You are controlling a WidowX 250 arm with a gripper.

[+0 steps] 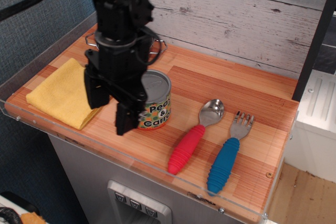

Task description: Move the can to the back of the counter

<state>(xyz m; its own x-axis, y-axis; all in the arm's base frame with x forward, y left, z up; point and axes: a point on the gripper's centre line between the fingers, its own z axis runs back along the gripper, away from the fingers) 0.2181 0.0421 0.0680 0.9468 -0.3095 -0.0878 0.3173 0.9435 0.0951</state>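
The can (156,100), a short tin with a grey lid and a yellow dotted "Peas & Carrots" label, stands upright near the front middle of the wood-plank counter (231,85). My black gripper (109,106) hangs low just left and in front of the can, partly covering its left side. Its two fingers are spread apart and hold nothing. I cannot tell whether a finger touches the can.
A yellow cloth (55,94) lies at the left. A steel pot (157,45) at the back left is mostly hidden behind the arm. A red-handled spoon (194,137) and a blue-handled fork (228,156) lie to the right. A white plank wall (236,19) backs the counter.
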